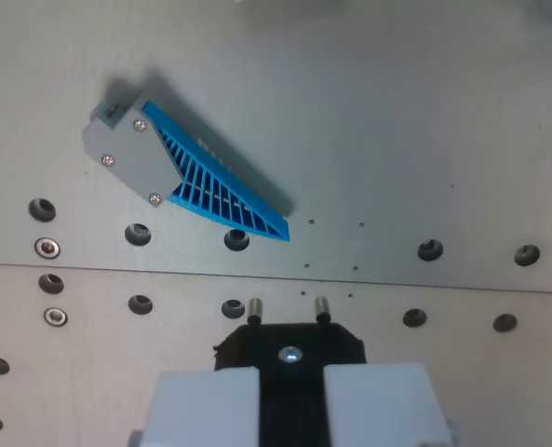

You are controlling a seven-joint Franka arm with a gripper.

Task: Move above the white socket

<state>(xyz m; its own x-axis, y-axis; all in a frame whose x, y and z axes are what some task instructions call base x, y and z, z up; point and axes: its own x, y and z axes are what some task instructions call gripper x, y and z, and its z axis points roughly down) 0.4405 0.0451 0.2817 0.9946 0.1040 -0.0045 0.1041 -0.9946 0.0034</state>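
Observation:
My gripper (291, 372) sits at the bottom of the wrist view. Its two pale fingers (206, 405) are shut on a black plug (291, 346), whose two metal pins (254, 307) point up the picture. A light grey-white block with three screws (127, 149) lies up and to the wrist view's left. A blue ribbed fin part (218, 186) is attached to it and slants down to the right. This block is not the white socket. It lies well apart from the plug, and no socket face shows.
The surface is a grey metal plate (397, 121) with rows of bolt holes (430, 250). A seam (443, 284) runs across between two plates. Small pin holes (331, 270) dot the area just ahead of the plug.

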